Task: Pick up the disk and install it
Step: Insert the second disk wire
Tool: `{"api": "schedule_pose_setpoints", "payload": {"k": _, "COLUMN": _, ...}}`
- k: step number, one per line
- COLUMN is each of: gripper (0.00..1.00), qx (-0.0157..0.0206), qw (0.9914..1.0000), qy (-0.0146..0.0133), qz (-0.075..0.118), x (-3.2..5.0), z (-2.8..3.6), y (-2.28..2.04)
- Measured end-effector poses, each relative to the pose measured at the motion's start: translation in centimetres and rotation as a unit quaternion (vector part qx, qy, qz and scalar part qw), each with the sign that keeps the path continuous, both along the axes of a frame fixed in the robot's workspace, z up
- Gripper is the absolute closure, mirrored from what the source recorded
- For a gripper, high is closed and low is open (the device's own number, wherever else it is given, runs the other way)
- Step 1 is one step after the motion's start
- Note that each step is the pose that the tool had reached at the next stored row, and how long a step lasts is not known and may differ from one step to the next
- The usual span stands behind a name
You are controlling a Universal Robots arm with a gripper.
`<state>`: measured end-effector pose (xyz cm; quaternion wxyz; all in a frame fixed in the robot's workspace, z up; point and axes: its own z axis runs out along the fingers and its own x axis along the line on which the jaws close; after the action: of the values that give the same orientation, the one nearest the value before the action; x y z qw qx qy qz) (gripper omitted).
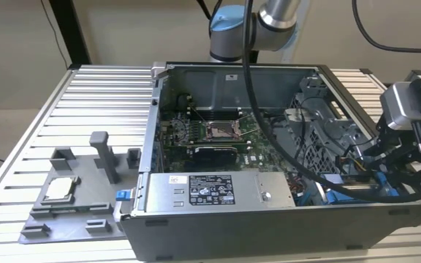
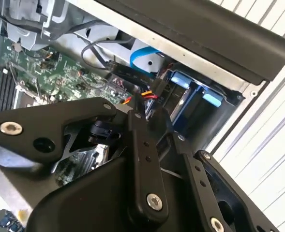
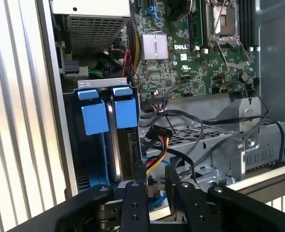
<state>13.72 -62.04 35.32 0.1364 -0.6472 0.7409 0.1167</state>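
The disk point(image 3: 114, 145) stands on edge in the drive bay at the computer case's front corner, its silver side between blue plastic frame tabs point(image 3: 126, 112). The exterior view shows its blue frame point(image 1: 340, 194) low at the right end of the case point(image 1: 269, 230), and it appears as blue tabs point(image 2: 195, 96) in the second wrist view. My gripper point(image 3: 156, 180) hovers just beside the bay over orange and black cables point(image 3: 157, 133). Its fingers point(image 3: 141, 176) stand a small gap apart with nothing between them. In the exterior view the gripper point(image 1: 390, 183) hangs over the case's right end.
A grey power supply box point(image 1: 214, 192) with a label lies along the case's near side. The green motherboard point(image 1: 220, 130) with its socket fills the middle. On the exterior view's left, a grey fixture plate point(image 1: 86, 213) holds a small silver chip point(image 1: 58, 189). The slatted metal table point(image 1: 101, 93) surrounds all.
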Motion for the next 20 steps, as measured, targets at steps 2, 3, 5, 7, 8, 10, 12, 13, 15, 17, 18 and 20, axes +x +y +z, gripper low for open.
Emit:
{"api": "schedule_pose_setpoints", "payload": {"k": 2, "gripper": 0.00, "qx": 0.0001, "qw": 0.99997, "qy": 0.0000, "qz": -0.008, "x": 0.11, "z": -0.24, "y": -0.01}}
{"api": "schedule_pose_setpoints", "payload": {"k": 3, "gripper": 0.00, "qx": 0.0002, "qw": 0.99996, "qy": 0.0000, "qz": -0.009, "x": 0.23, "z": -0.34, "y": -0.01}}
{"api": "schedule_pose_setpoints", "payload": {"k": 5, "gripper": 0.00, "qx": 0.0001, "qw": 0.99992, "qy": 0.0000, "qz": -0.012, "x": 0.60, "z": -0.52, "y": -0.01}}
{"api": "schedule_pose_setpoints", "payload": {"k": 7, "gripper": 0.00, "qx": 0.0000, "qw": 0.99990, "qy": 0.0000, "qz": -0.014, "x": 1.08, "z": -0.63, "y": -0.02}}
{"api": "schedule_pose_setpoints", "payload": {"k": 8, "gripper": 0.00, "qx": 0.0001, "qw": 0.99989, "qy": 0.0001, "qz": -0.015, "x": 1.24, "z": -0.67, "y": -0.01}}
{"api": "schedule_pose_setpoints", "payload": {"k": 10, "gripper": 0.00, "qx": 0.0001, "qw": 0.99988, "qy": 0.0002, "qz": -0.016, "x": 1.46, "z": -0.75, "y": -0.01}}
{"api": "schedule_pose_setpoints", "payload": {"k": 12, "gripper": 0.00, "qx": 0.0003, "qw": 0.99987, "qy": 0.0002, "qz": -0.016, "x": 1.54, "z": -0.80, "y": -0.01}}
{"api": "schedule_pose_setpoints", "payload": {"k": 13, "gripper": 0.00, "qx": 0.0006, "qw": 0.99986, "qy": 0.0002, "qz": -0.017, "x": 1.56, "z": -0.82, "y": -0.02}}
{"api": "schedule_pose_setpoints", "payload": {"k": 15, "gripper": 0.00, "qx": 0.0010, "qw": 0.99984, "qy": 0.0002, "qz": -0.018, "x": 1.59, "z": -0.85, "y": -0.02}}
{"api": "schedule_pose_setpoints", "payload": {"k": 17, "gripper": 0.00, "qx": 0.0019, "qw": 0.99983, "qy": 0.0002, "qz": -0.018, "x": 1.59, "z": -0.93, "y": -0.02}}
{"api": "schedule_pose_setpoints", "payload": {"k": 18, "gripper": 0.00, "qx": 0.0028, "qw": 0.99982, "qy": 0.0002, "qz": -0.019, "x": 1.60, "z": -0.98, "y": -0.02}}
{"api": "schedule_pose_setpoints", "payload": {"k": 20, "gripper": 0.00, "qx": 0.0042, "qw": 0.99982, "qy": 0.0003, "qz": -0.019, "x": 1.60, "z": -1.03, "y": -0.01}}
